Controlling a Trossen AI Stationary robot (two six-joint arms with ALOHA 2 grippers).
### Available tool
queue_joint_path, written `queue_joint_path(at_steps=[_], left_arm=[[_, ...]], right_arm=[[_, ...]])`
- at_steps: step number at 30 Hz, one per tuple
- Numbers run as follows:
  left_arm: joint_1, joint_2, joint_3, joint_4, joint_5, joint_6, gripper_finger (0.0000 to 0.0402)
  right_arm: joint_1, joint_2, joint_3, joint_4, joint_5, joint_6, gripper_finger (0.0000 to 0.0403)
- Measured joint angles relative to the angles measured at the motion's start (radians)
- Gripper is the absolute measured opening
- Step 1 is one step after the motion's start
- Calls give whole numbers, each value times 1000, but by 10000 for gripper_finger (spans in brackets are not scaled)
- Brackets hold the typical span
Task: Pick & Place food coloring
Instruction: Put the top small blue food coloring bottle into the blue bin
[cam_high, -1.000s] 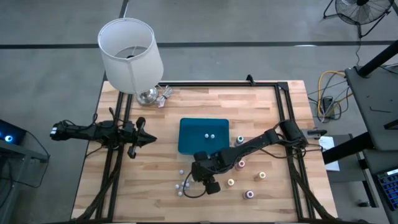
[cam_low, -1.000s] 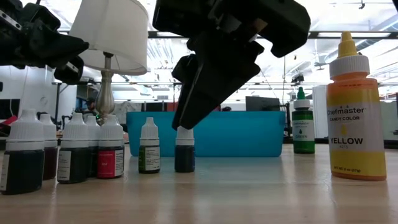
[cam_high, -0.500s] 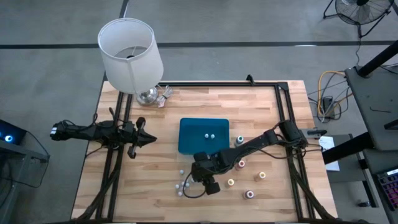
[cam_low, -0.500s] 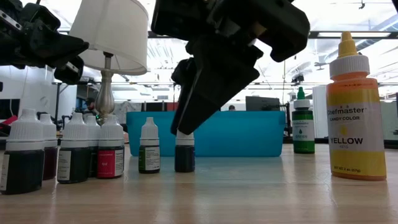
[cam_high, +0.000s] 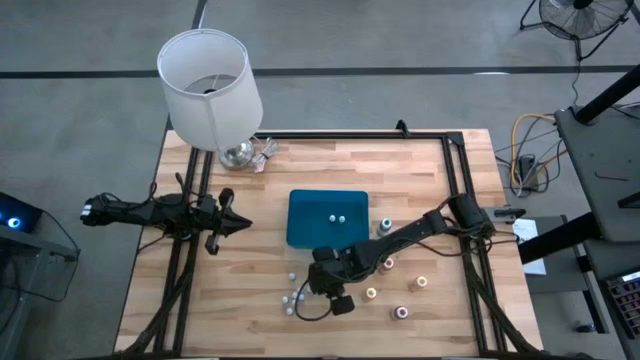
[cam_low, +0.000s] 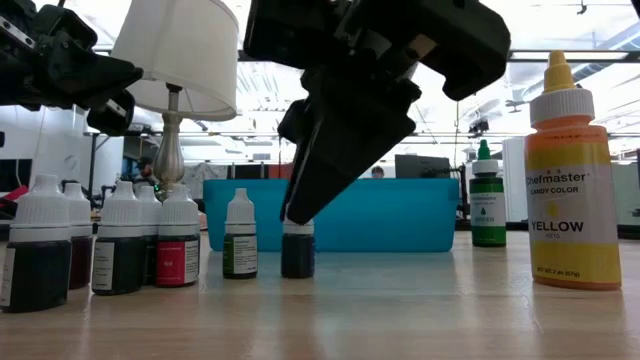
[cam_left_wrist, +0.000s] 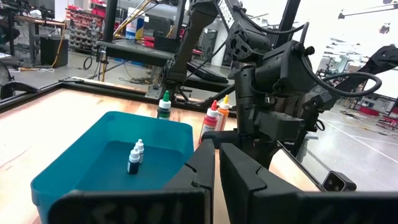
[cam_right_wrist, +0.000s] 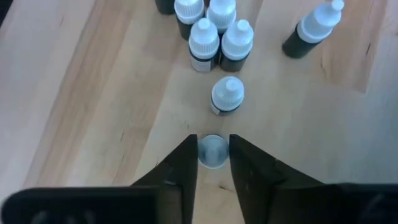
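Note:
The food coloring shows as tiny dark dropper bottles with white caps, standing in a cluster (cam_right_wrist: 214, 31) (cam_low: 120, 250) at the table's near side. Two more (cam_high: 337, 216) stand in the blue tray (cam_high: 305, 235). My right gripper (cam_right_wrist: 213, 155) slants down over one separate small bottle (cam_low: 297, 255) near the cluster and is shut on it. Another bottle (cam_right_wrist: 227, 96) stands just beyond it. My left gripper (cam_left_wrist: 217, 162) is shut, held level above the table's left side (cam_high: 240, 224), and touches nothing. My right gripper pinches the small bottle's white cap (cam_right_wrist: 213, 151) between its two fingers, one on each side. The fingers (cam_low: 310, 185) come from above, slanting down from the table's right side. The bottle stands upright with its base on the table.
Larger bottles with coloured tops stand right of the gripper, among them a yellow one (cam_low: 572, 180) and a green one (cam_low: 487, 200) (cam_high: 386, 227). A white-shaded lamp (cam_high: 210, 85) stands at the far left corner. Black frame rails (cam_high: 455, 200) run along the table's sides.
In the low view my right gripper's fingers have come down a little over the small bottle's white cap, which showed beside the fingertip before and is now covered. The bottle has stayed where it was.

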Motion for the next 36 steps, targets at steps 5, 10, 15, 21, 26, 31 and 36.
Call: queue_joint_path(at_steps=[5, 10, 15, 21, 26, 31, 36], left_arm=[[0, 0, 0, 0, 0, 0, 0], [0, 0, 0, 0, 0, 0, 0], [0, 0, 0, 0, 0, 0, 0], [0, 0, 0, 0, 0, 0, 0], [0, 0, 0, 0, 0, 0, 0], [0, 1, 0, 0, 0, 0, 0], [0, 1, 0, 0, 0, 0, 0]], right_arm=[[0, 0, 0, 0, 0, 5, 36], [-4, -8, 5, -29, 0, 6, 36], [-31, -44, 45, -132, 3, 1, 36], [-93, -115, 89, -197, 12, 3, 36], [-173, -172, 129, -201, 70, 19, 36], [-257, -192, 152, -199, 116, 32, 36], [-314, -185, 141, -199, 117, 39, 36]])
